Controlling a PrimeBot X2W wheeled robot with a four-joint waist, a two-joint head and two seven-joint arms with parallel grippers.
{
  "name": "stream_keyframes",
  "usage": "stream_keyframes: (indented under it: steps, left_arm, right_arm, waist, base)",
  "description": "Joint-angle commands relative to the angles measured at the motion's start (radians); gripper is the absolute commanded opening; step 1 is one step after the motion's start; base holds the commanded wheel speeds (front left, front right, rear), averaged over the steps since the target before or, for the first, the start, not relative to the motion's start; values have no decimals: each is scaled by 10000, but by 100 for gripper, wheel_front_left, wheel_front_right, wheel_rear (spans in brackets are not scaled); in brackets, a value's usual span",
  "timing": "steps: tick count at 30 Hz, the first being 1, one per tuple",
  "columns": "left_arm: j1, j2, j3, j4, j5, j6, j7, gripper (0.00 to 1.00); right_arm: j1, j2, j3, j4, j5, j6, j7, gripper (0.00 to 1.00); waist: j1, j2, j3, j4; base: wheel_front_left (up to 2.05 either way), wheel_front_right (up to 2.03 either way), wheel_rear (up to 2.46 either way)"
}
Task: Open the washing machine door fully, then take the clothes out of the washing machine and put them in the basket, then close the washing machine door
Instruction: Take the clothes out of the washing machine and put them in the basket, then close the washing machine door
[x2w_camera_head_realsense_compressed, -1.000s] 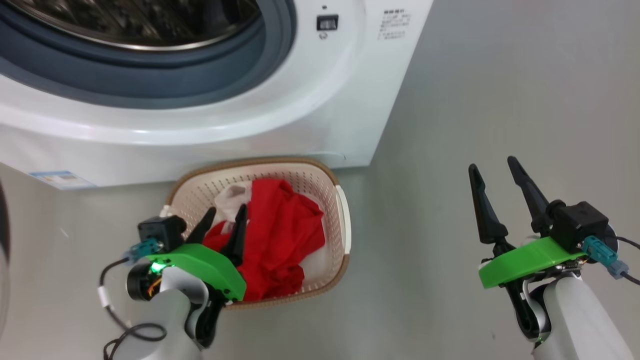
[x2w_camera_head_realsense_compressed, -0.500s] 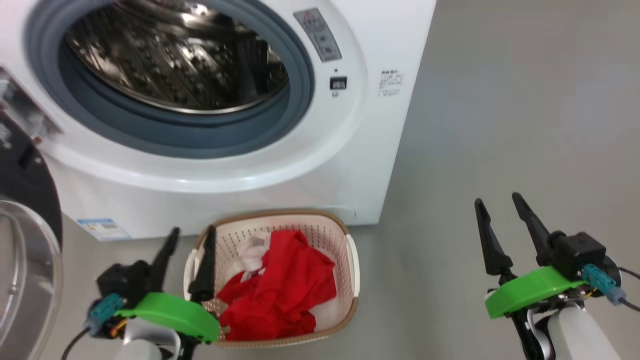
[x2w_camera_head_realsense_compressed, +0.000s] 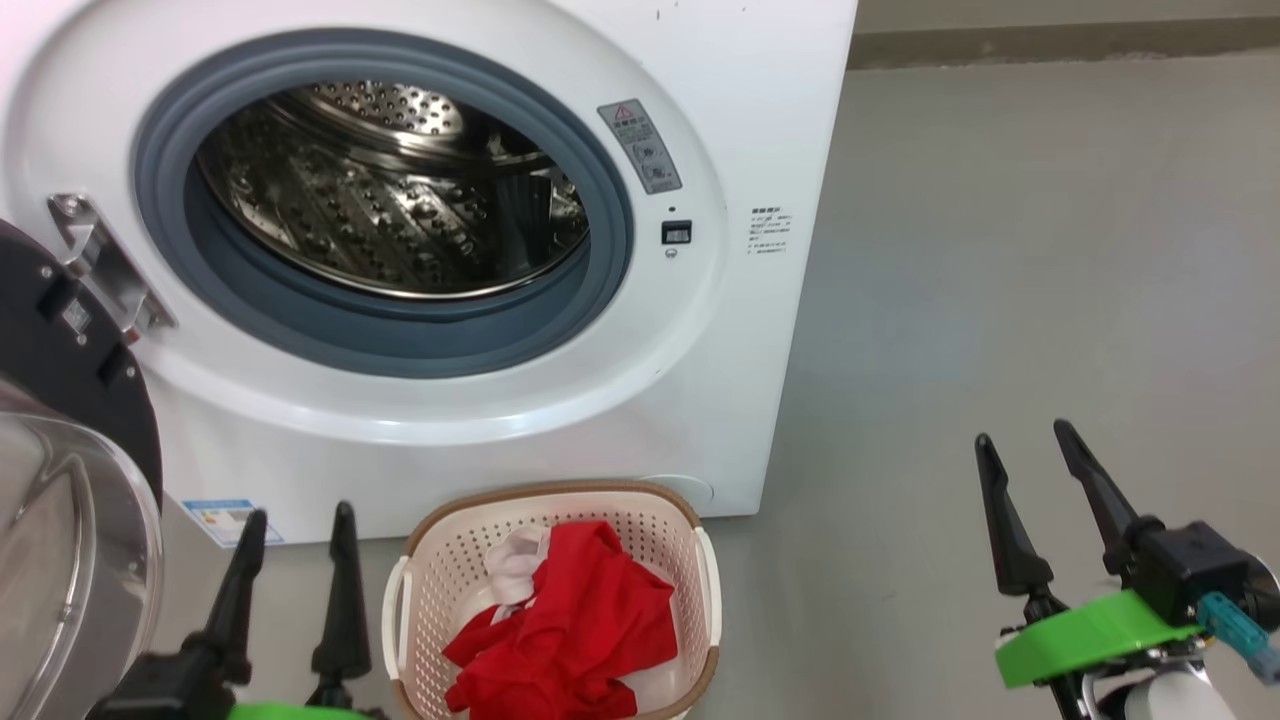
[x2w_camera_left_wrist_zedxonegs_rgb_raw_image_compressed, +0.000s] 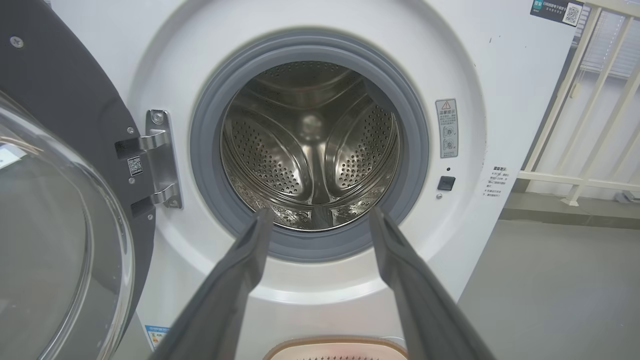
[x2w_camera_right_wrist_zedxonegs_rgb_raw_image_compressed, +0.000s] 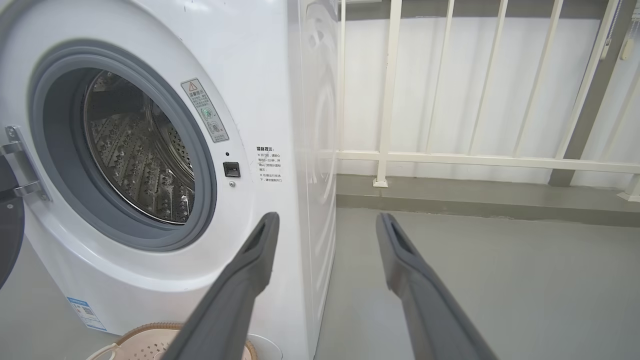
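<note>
Back comes the left hand (x2w_camera_head_realsense_compressed: 297, 512) from the basket (x2w_camera_head_realsense_compressed: 455, 545): a second ago its fingers were down among the clothes (x2w_camera_head_realsense_compressed: 580, 620), and now it hovers just left of the basket, fingers spread with nothing between them, pointing up at the washing machine (x2w_camera_head_realsense_compressed: 740, 120). The head camera has lifted too, so the whole round opening is on show. The clothes lie heaped in the basket, red fabric filling its middle and near end, with a white cloth (x2w_camera_head_realsense_compressed: 515, 565) tucked against the far left of the pile. The basket stands on the floor (x2w_camera_head_realsense_compressed: 1000, 250) right at the foot of the machine's front, under the lower right of the opening. The washing machine door (x2w_camera_head_realsense_compressed: 60, 350) is swung wide to the left, its black rim hanging from the steel hinge (x2w_camera_head_realsense_compressed: 105, 265) and its glass bowl bulging toward us at the left edge of the head view. Through the grey rubber ring (x2w_camera_head_realsense_compressed: 420, 345) the perforated drum (x2w_camera_head_realsense_compressed: 400, 210) gleams. A blue label (x2w_camera_head_realsense_compressed: 232, 520) sits low on the front panel, just above the left fingertips. Over on the right, well clear of the basket, the right hand (x2w_camera_head_realsense_compressed: 1022, 433) hangs above bare floor beyond the machine's right corner, fingers apart and gripping nothing. Its wrist view looks past that corner to a white railing (x2w_camera_right_wrist_zedxonegs_rgb_raw_image_compressed: 475, 160).
</note>
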Motion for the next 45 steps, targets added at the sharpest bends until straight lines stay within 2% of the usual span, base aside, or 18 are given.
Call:
stream_keyframes:
  steps: [1,9,24,28,45]
  left_arm:
    - [-78,95,413,-350,94,75,-79,100]
    - [842,72,788,-956,212,-228,-79,100]
    - [1206,-110,950,-829,312,-356,-80,100]
    - [1238,-149,984,-817,353,-261,-80,100]
    - [1259,-123,770,-963,341,-272,-64,100]
  right_arm:
    - [-37,-39,184,-312,-46,48,-65,100]
    - [736,-39,137,-819,-49,48,-65,100]
    - [1085,-39,69,-976,-49,48,-65,100]
    - [1083,-39,60,-970,-21,48,-65,100]
    - [1038,-39,3,-879,59,48,-65,100]
  waist:
    - [0,0,-94,-61]
    - [0,0,-399,-107]
    - [0,0,-678,-97]
    - [0,0,-702,-101]
    - [0,0,-658,-7]
  base:
    - [0,0,0]
    - [0,0,0]
    - [0,0,0]
    - [-30,30,0]
    - [-146,146,0]
